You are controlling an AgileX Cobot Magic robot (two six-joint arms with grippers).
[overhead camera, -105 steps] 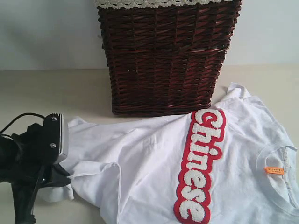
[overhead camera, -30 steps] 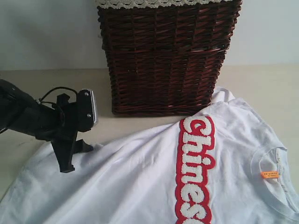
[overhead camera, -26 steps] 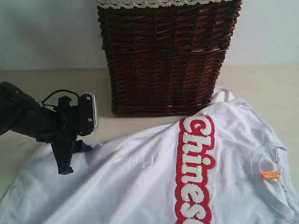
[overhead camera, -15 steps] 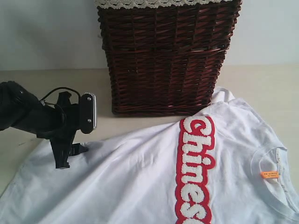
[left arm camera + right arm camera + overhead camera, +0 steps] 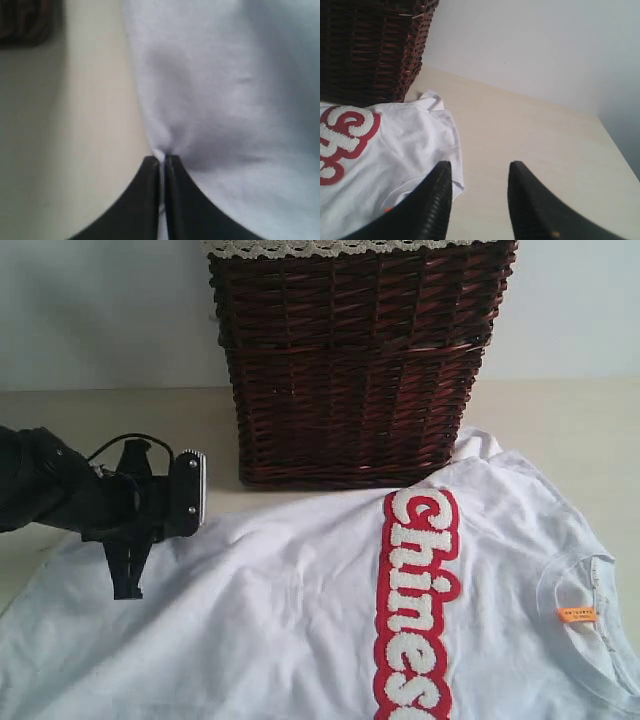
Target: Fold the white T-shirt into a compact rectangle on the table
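Observation:
The white T-shirt [image 5: 300, 630] lies spread on the table [image 5: 570, 420], its red-outlined letters running down the middle and an orange neck tag at the right. My left gripper [image 5: 127, 588] is at the shirt's far left edge. In the left wrist view its jaws [image 5: 163, 159] are pressed together with a pinch of white cloth [image 5: 225, 90] between them. My right gripper [image 5: 480, 167] is out of the exterior view. It hovers open over bare table [image 5: 535, 135] beside the shirt's sleeve [image 5: 435, 125], holding nothing.
A dark brown wicker basket [image 5: 355, 360] with a lace rim stands at the back, just behind the shirt's upper edge; the right wrist view also shows the basket [image 5: 365, 45]. A pale wall rises behind the table.
My left gripper still holds the shirt's edge and has moved toward the back and slightly right. The cloth's upper edge now lies flatter and nearer the basket. The right gripper has not changed.

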